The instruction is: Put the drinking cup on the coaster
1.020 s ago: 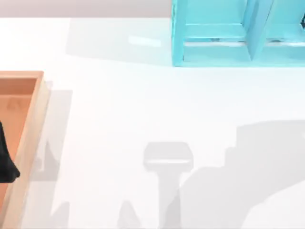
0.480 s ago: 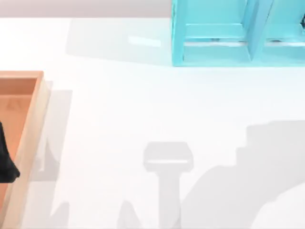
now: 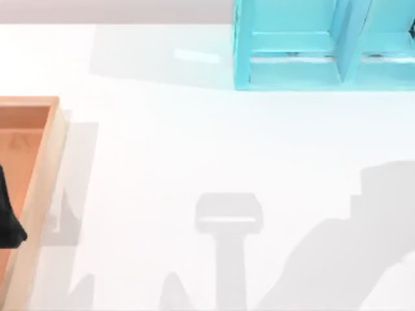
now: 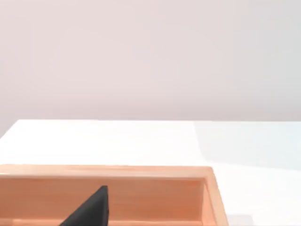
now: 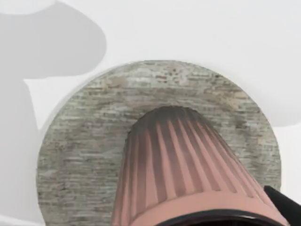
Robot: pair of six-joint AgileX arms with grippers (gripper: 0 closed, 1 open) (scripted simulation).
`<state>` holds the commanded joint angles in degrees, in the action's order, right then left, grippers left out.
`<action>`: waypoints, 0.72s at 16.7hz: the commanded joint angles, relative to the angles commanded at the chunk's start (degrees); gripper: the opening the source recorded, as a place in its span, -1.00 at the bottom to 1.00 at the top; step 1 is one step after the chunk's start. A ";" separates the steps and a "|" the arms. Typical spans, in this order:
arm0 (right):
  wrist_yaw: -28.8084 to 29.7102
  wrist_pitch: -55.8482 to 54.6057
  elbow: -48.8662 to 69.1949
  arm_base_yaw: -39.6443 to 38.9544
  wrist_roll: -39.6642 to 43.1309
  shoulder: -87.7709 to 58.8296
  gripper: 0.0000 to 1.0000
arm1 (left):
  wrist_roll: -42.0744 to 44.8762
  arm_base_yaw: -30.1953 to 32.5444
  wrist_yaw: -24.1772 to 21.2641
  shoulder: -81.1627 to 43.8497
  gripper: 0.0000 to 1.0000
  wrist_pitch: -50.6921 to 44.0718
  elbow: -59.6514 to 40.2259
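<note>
The drinking cup (image 5: pixel 183 174) stands upright on the round grey coaster (image 5: pixel 84 155), right below the right arm's wrist camera. It looks light and rigid, its ribs offering grip; the walls near the rim seem the place to hold. Whether the right gripper clasps it, I cannot tell. The left gripper (image 3: pixel 8 217) hangs parked over the wooden tray (image 3: pixel 45 162) beside the white surface (image 3: pixel 194 142).

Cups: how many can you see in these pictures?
1. The drinking cup stands over the round grey coaster, seen from the right wrist camera. Others could sit outside the views.
</note>
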<state>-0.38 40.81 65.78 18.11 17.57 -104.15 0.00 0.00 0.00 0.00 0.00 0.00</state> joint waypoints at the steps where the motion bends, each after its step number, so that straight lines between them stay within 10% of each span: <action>1: 0.00 0.00 0.00 0.00 0.00 0.00 -1.00 | 0.00 0.00 0.00 0.00 1.00 0.00 0.00; 12: 0.00 0.00 0.00 0.00 0.00 0.00 0.51 | 0.00 0.00 0.00 0.00 1.00 0.00 0.00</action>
<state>-0.38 40.81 65.78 18.11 17.57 -104.15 0.00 0.00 0.00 0.00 0.00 0.00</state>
